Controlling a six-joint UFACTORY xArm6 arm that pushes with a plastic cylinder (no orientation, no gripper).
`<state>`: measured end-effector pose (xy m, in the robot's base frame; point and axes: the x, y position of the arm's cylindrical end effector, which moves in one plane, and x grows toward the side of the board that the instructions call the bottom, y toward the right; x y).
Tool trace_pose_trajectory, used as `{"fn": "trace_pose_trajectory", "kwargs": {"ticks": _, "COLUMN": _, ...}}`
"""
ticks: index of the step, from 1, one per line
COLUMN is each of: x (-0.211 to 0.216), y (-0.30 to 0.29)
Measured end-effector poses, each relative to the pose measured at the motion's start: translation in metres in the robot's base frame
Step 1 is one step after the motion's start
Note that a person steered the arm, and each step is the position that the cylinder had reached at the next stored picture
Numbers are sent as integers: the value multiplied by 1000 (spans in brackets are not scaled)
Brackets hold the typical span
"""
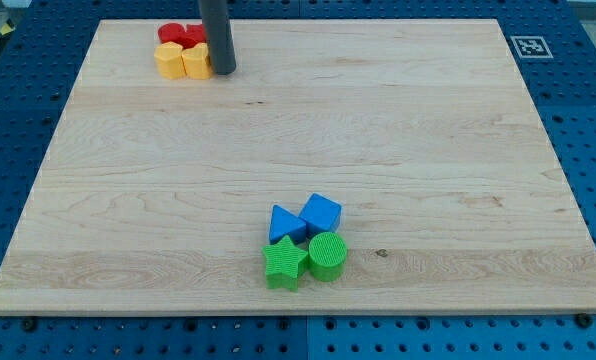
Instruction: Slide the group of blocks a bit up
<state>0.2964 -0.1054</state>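
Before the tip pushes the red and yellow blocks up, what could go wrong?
1. The red blocks already sit near the board's top edge, so a long push may drop them off.
2. My tip is beside the yellow blocks, on their right, not below them; pushing from here would likely scatter the group sideways.

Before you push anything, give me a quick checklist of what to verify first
1. My tip in view: ok.
2. Tip beside the top-left cluster: ok, at its right edge, next to the yellow blocks.
3. Tip below that cluster for an upward push: not ok.
4. Red blocks have room above: not ok, near the board's top edge.
5. Blue triangle, blue cube, green star, green cylinder grouped: ok.
6. Which group is meant: cannot tell.
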Motion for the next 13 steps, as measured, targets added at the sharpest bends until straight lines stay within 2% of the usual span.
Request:
{"fn": "trace_pose_trajectory", "kwargs": {"ticks": 2, "x": 10, "y": -3}}
{"fn": "trace_pose_trajectory", "kwargs": {"ticks": 4, "x": 63, "y": -6}}
{"fn": "trace_pose_trajectory", "kwargs": {"ticks": 7, "x": 211, "y": 2}}
{"fn": "trace_pose_trajectory", "kwargs": {"ticks": 10, "x": 322, "y": 36}}
{"fn": "trace_pose_trajectory", "kwargs": {"ticks": 11, "x": 322, "y": 51}}
{"fn": "trace_pose_trajectory", "kwargs": {"ticks": 12, "x": 322, "y": 96}}
{"fn": "trace_pose_trajectory", "kwargs": {"ticks": 13, "x": 321, "y": 100}}
